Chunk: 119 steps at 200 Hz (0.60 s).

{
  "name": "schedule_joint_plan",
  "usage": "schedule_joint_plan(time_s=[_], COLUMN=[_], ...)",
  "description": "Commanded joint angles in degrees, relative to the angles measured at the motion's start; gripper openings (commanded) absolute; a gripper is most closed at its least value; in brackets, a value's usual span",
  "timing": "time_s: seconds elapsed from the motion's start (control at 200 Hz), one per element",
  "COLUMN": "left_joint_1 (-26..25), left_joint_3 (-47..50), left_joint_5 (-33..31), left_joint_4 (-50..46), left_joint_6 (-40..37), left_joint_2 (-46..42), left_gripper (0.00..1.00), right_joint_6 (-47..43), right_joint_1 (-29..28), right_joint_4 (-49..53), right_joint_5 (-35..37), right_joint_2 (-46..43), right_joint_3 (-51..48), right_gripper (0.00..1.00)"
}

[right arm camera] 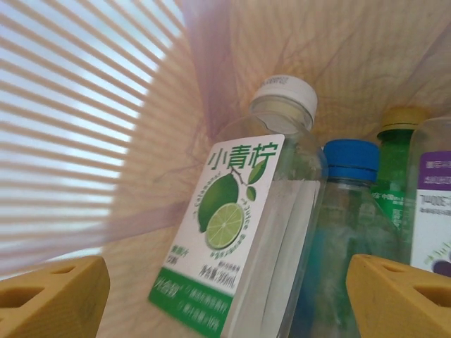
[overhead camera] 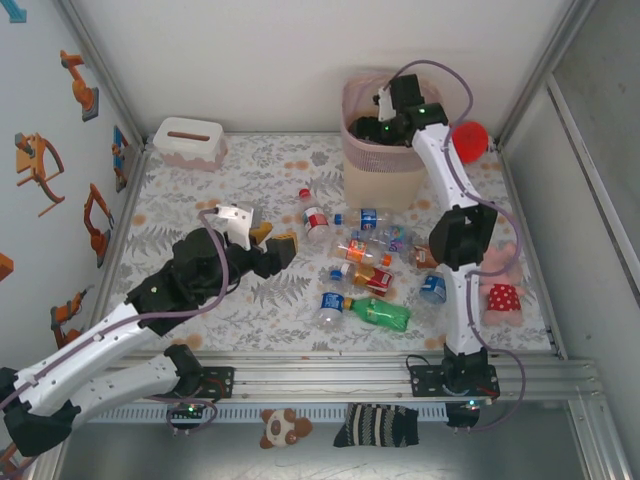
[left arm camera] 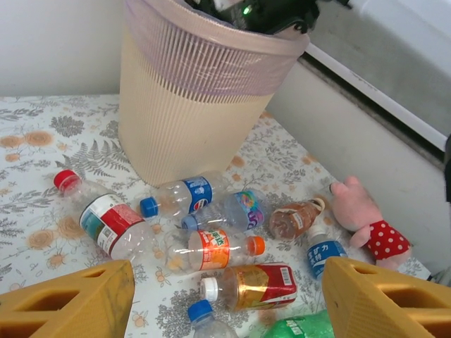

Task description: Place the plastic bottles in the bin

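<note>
I see a table under a white cloth printed with grey ferns and orange flowers (overhead camera: 190, 215), edged by silver aluminium rails (overhead camera: 330, 372). Behind it stands a plain white back wall (overhead camera: 280, 50). The pale left wall (overhead camera: 35, 95) carries orange robot-arm stickers (overhead camera: 38, 162). The light is even and soft.

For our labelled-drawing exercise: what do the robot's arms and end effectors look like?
Both arms, left arm and right arm, have white links and black joints, with lilac cables looping alongside. The left end effector and right end effector carry blocky yellow-orange fingers.
</note>
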<state>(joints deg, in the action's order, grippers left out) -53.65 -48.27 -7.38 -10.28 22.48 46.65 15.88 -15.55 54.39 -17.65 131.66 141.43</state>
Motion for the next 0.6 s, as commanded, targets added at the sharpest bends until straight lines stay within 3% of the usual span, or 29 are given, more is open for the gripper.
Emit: schedule_joint_plan(time_s=[0.0, 0.34, 0.591], left_joint_1=[0.0, 0.6, 2.4], left_joint_3=[-0.7, -4.4, -8.5], left_joint_5=[-1.0, -5.1, -7.0], left_joint_4=[-1.3, -7.3, -10.8], left_joint_6=[1.1, 3.1, 5.7], left_joint_2=[0.7, 7.3, 15.3], left_gripper=[0.70, 0.71, 0.71], right_joint_6=[0.0, -1.1, -2.1], right_joint_1=[0.4, 0.4, 0.4], right_joint_4=[1.2, 3.3, 3.8], right_joint_5=[1.5, 4.2, 6.3], right_joint_2=[-7.1, -17.0, -28.3], right_joint_3=[2.3, 1.8, -7.2], right_gripper=[0.86, 0.86, 0.86])
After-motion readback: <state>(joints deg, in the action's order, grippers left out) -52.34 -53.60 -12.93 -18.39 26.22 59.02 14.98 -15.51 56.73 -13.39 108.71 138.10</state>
